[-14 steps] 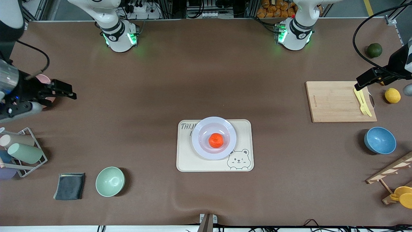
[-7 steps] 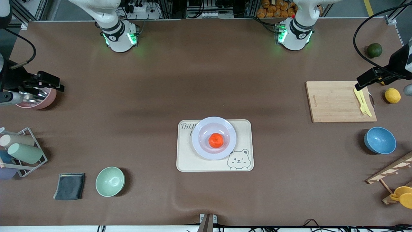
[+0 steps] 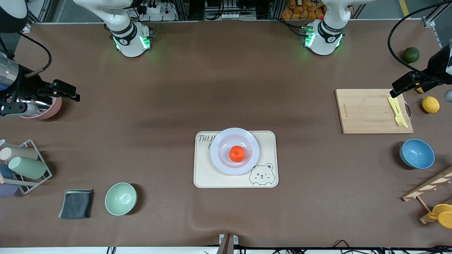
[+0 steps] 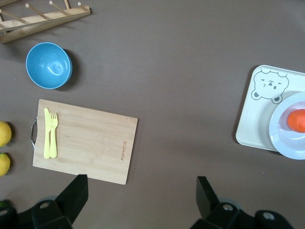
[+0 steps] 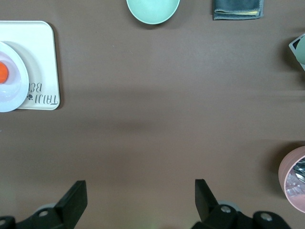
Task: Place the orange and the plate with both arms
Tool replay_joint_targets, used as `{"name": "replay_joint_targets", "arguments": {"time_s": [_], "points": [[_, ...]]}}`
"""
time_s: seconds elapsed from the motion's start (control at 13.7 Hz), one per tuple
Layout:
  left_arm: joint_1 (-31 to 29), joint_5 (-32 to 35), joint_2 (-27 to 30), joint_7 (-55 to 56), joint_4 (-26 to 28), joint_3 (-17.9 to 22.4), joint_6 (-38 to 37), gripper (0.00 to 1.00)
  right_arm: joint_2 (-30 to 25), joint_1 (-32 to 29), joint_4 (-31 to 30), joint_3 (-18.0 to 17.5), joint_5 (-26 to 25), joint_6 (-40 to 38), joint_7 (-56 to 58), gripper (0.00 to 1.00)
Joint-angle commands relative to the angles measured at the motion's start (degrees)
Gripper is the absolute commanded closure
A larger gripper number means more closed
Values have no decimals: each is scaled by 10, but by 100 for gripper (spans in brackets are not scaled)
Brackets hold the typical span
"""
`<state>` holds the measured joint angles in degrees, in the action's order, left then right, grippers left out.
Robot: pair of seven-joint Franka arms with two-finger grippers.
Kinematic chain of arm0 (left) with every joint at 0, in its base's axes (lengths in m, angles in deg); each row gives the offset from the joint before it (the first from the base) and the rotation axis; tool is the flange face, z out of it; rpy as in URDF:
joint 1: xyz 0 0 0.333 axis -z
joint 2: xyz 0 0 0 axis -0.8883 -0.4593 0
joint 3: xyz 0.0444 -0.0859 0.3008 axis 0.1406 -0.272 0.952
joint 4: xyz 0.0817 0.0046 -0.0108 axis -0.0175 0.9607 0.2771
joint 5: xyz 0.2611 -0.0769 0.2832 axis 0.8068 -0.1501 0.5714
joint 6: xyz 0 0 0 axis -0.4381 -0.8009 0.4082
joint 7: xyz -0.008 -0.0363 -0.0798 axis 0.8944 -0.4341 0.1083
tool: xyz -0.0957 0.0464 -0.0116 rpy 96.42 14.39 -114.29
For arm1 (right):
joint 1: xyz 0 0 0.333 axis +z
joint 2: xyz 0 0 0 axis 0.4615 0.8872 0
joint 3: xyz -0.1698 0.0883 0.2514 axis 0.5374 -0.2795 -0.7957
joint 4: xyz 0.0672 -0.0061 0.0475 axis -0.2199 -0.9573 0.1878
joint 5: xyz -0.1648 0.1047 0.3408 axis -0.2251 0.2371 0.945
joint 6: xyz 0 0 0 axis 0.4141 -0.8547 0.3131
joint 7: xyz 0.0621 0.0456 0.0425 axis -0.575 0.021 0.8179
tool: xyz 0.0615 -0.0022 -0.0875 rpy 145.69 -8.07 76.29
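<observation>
The orange (image 3: 237, 153) lies in the middle of the pale plate (image 3: 219, 141), which rests on the cream bear tray (image 3: 206, 176) at mid-table. Both arms wait high, well away from them. My right gripper (image 3: 66, 92) hangs open and empty over the pink pot (image 3: 44, 110) at the right arm's end. My left gripper (image 3: 402, 86) hangs open and empty over the cutting board's (image 3: 367, 111) end. The left wrist view shows the gripper (image 4: 140, 183), orange (image 4: 298, 120) and plate (image 4: 286, 140). The right wrist view shows the gripper (image 5: 139, 187), orange (image 5: 2, 71) and plate (image 5: 13, 88).
A yellow fork (image 3: 398, 112) lies on the cutting board, with a lemon (image 3: 430, 104), a dark green fruit (image 3: 411, 54) and a blue bowl (image 3: 416, 153) nearby. At the right arm's end are a cup rack (image 3: 21, 165), grey cloth (image 3: 76, 203) and green bowl (image 3: 120, 198).
My right gripper has swung over the pink pot, first away from mid-table, then a little back. The left arm, plate and orange have not moved.
</observation>
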<state>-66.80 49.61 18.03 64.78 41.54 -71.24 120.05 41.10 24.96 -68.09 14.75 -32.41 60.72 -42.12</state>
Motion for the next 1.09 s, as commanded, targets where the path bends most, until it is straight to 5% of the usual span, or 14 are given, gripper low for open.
{"name": "replay_joint_targets", "arguments": {"time_s": [0.0,1.02], "points": [[-1,0,11,-14,0,0,-6,0,-22,53,-21,62,-13,9,-10,0],[-1,18,5,-11,-24,5,-38,0,-16,53,-8,67,-40,23,-5,0]]}}
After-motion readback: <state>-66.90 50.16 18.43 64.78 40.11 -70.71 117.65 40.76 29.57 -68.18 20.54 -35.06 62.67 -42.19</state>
